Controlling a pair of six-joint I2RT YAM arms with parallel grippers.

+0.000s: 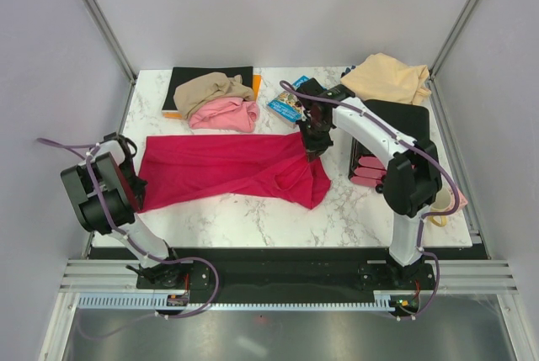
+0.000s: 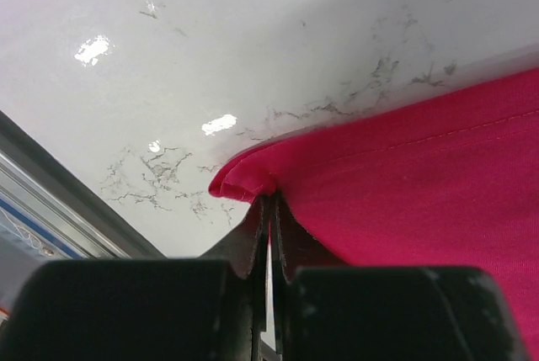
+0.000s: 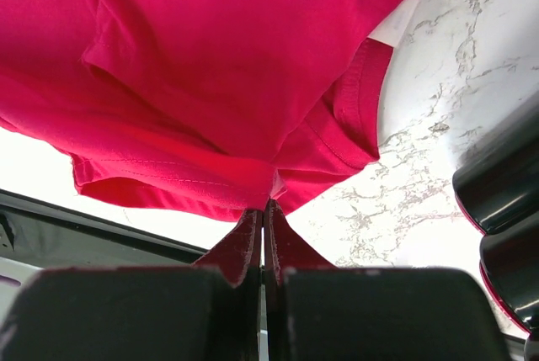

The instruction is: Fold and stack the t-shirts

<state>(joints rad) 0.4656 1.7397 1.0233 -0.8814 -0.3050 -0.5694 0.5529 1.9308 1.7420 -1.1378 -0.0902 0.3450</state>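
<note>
The crimson t-shirt [image 1: 227,167] lay across the table [image 1: 253,218], with the left gripper [image 2: 269,203] pinched shut on one hem corner and the right gripper [image 3: 264,205] shut on the opposite end. Both bites looked thin, so a taut pull might have slipped the cloth free.

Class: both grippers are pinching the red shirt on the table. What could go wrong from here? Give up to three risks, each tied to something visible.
1. The left gripper pinches only a small fold at the red shirt's edge; it may slip out when lifted.
2. The right gripper holds bunched cloth with a sleeve hanging loose, so the fold could come out crooked.
3. The book and pink shirt lie close behind; swinging cloth might drag them.
</note>
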